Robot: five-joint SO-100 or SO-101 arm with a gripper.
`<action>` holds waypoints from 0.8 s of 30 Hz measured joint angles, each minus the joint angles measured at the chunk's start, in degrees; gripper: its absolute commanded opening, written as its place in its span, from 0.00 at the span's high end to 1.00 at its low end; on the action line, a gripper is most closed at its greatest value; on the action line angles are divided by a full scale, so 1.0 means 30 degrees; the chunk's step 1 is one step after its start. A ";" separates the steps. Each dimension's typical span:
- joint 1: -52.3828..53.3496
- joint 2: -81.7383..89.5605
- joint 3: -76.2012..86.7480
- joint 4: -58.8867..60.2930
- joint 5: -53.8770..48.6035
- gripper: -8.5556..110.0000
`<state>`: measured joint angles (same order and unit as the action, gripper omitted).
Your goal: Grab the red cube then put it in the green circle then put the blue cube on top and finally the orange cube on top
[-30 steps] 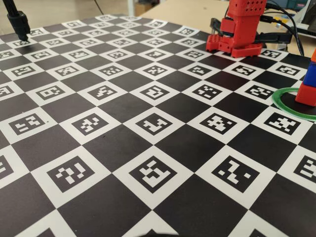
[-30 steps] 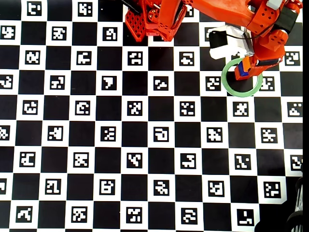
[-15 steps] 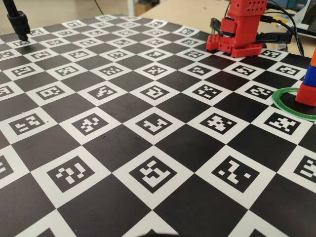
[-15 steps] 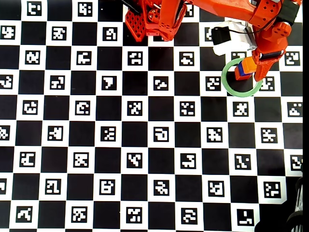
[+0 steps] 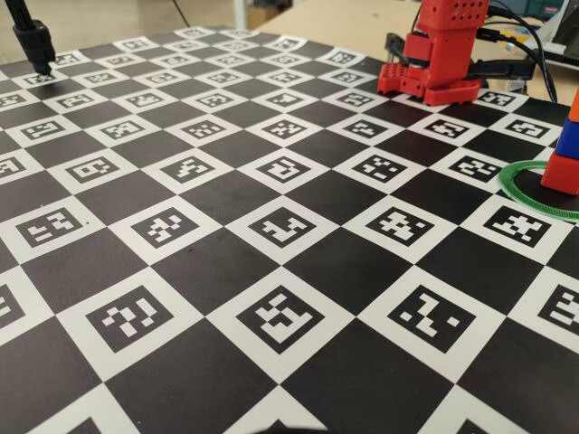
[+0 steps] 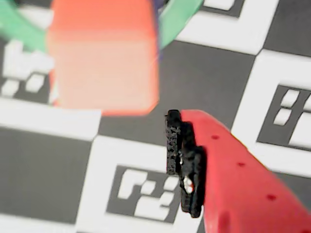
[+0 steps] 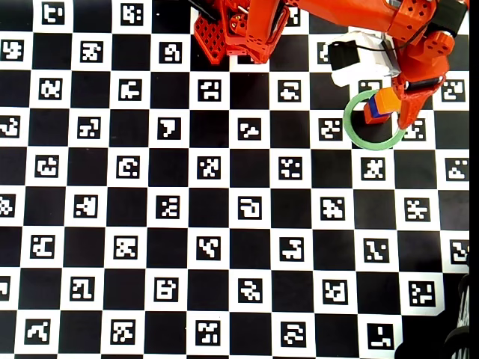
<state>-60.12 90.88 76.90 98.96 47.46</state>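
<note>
In the fixed view the red cube [image 5: 561,172] stands inside the green circle [image 5: 529,192] at the right edge. The blue cube [image 5: 569,140] sits on it and the orange cube [image 5: 575,103] tops the stack. From overhead, the orange cube [image 7: 387,100] covers most of the stack inside the green circle [image 7: 358,132]. My gripper [image 7: 397,107] is open beside the stack, and one finger [image 7: 410,112] reaches down just right of it. The wrist view shows the blurred orange cube [image 6: 103,56] apart from the black finger pad [image 6: 174,143]. The other finger is out of view.
The arm's red base [image 7: 239,30] stands at the board's top edge, and also shows in the fixed view as the base [image 5: 434,63] at the back. A black stand [image 5: 34,41] rises at the back left corner. Cables [image 5: 525,63] lie behind the base.
The gripper has let go of the orange cube and drawn back to the right and up. The cube's top now shows in full from overhead. The stack has not moved.
</note>
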 measured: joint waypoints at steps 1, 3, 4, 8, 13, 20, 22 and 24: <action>0.0205 0.0000 -0.0586 0.0059 -0.0234 0.57; 0.0791 0.0000 -0.1523 0.0176 -0.0732 0.58; 0.1230 0.0000 -0.1904 0.0176 -0.0996 0.58; 0.3809 0.0000 -0.2373 0.0176 -0.2549 0.62; 0.8232 0.0000 -0.2373 0.0176 -0.4600 0.71; 1.3037 0.0381 -0.1289 0.0234 -0.8115 0.80; 1.4238 0.0645 -0.0645 0.0234 -0.9229 0.84; 1.5439 0.0850 -0.0059 0.0234 -1.0459 0.89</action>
<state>-13.80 93.43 76.73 99.67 16.08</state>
